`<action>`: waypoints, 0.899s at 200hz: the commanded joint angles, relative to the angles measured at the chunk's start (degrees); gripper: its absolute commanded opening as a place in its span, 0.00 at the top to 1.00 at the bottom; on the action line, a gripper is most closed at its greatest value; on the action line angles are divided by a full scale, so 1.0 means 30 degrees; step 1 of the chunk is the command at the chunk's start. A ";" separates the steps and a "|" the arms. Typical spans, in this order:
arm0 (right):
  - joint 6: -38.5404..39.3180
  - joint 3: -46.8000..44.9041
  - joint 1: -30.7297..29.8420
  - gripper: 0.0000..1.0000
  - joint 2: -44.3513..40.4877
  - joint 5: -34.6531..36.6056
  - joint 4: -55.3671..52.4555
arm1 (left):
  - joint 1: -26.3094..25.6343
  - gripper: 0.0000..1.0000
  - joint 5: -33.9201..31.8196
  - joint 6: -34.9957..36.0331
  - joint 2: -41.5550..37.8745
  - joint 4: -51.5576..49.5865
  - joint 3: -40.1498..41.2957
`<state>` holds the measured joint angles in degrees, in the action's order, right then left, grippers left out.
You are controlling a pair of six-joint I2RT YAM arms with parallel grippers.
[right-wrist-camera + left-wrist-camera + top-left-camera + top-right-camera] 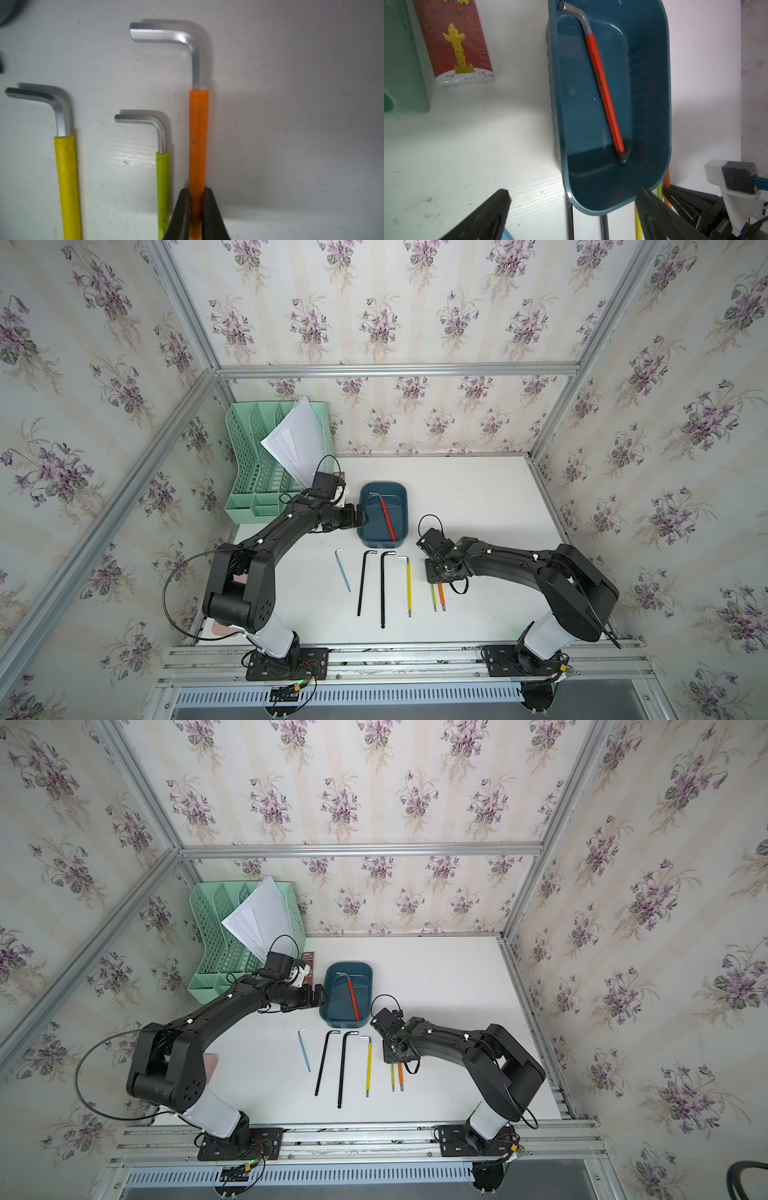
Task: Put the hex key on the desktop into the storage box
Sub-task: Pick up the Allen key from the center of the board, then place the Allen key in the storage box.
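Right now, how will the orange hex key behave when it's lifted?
The orange hex key looks like rigid steel, so it likely won't flex. The right gripper's fingers pinch one narrow spot on its sleeve, so it may pivot. Slim, probably light.

orange hex key (441, 597) upper half hidden beneath right hand (439, 577)

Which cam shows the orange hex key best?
Right wrist: the orange hex key is close up, bend to sleeve, with the right gripper shut on it. Both top views show only its tail; left wrist, a sliver.
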<state>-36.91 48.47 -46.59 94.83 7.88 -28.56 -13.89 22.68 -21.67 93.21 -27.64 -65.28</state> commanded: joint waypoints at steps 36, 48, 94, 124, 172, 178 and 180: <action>-0.0033 0.0327 0.0061 1.00 0.0610 0.0765 -0.1762 | -0.0101 0.01 -0.0261 -0.0684 -0.0270 0.0203 0.0448; -0.0004 0.0497 0.0064 1.00 0.0202 0.0805 -0.1648 | -0.0089 0.01 -0.0268 -0.0781 -0.0349 0.0291 0.0531; -0.0003 0.1061 0.0207 1.00 -0.1223 0.1375 -0.1621 | -0.0116 0.01 -0.0280 -0.0461 -0.0403 -0.0080 0.0025; 0.0048 0.1614 0.0398 1.00 -0.1699 0.1807 -0.1915 | -0.0140 0.01 -0.0281 -0.0428 -0.0441 -0.0316 -0.0301; 0.0774 0.2176 0.1293 1.00 -0.2937 0.0530 -0.1013 | -0.0148 0.01 0.0197 -0.0427 -0.0885 -0.0415 -0.0267; 0.0881 0.2187 0.1412 1.00 -0.3060 0.0337 -0.0848 | -0.0145 0.01 0.0190 -0.0437 -0.0991 -0.0433 -0.0191; 0.0899 0.2199 0.1453 1.00 -0.3121 0.0297 -0.0815 | -0.0145 0.01 0.0201 -0.0448 -0.1021 -0.0442 -0.0164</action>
<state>-35.94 54.41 -43.44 87.13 10.61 -33.12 -14.26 22.50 -23.53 91.07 -28.10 -65.98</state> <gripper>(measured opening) 0.132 0.992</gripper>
